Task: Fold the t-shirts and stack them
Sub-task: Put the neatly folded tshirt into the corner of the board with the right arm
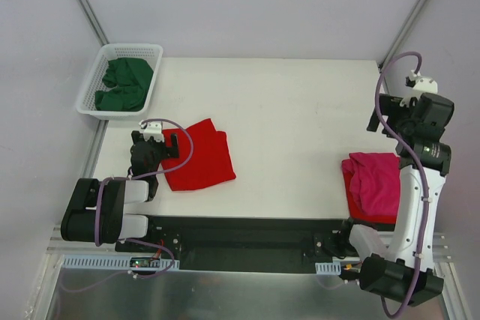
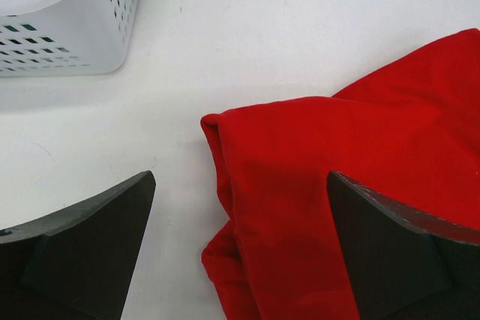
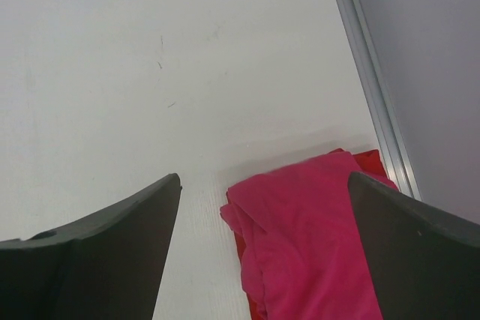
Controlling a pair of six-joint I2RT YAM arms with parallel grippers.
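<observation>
Left gripper (image 2: 236, 179), jaws spread, hovers over the red shirt (image 2: 360, 185) — best pinched at a corner; right gripper (image 3: 262, 179) gapes near the pink shirt (image 3: 300, 237).

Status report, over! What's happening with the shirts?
Left gripper, right gripper open. Red t-shirt at left, pink t-shirt at right. Green t-shirts in basket. Nothing blocking.

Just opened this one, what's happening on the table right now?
Two robot arms are sorting t-shirts. The left gripper hangs open over a loosely folded red t-shirt on the left of the table, holding nothing. The right gripper, also open, is over a magenta t-shirt lying on a red cloth at the right edge. Dark green t-shirts sit in the white basket at the far left.
</observation>
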